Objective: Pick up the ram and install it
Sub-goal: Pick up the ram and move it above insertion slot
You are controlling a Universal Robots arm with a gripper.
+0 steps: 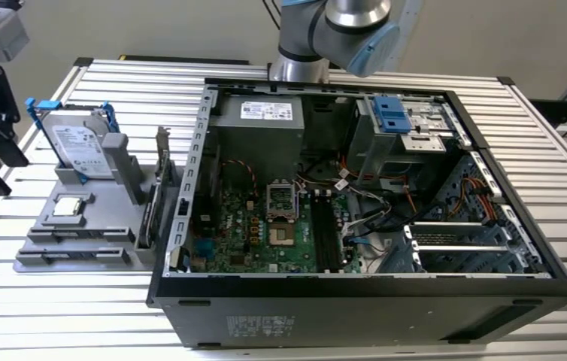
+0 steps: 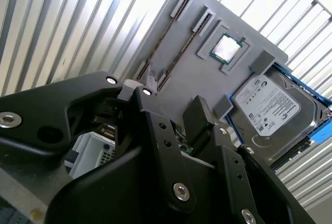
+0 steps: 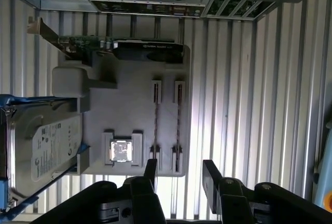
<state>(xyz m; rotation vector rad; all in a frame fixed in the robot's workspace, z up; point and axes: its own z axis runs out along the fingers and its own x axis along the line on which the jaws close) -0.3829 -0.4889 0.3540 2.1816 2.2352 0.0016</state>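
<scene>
Pincer point(image 3: 180, 175) gapes wide, empty, near the ram point(image 3: 178, 123) in the first wrist view; exterior view shows the computer case point(image 1: 364, 293).

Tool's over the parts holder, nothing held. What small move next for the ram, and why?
Probably slide the tool along the ram toward its middle before lowering. In the first wrist view the open fingers line up either side of that stick, but sit at its end, at the edge of the grey holder, with nothing gripped.
</scene>
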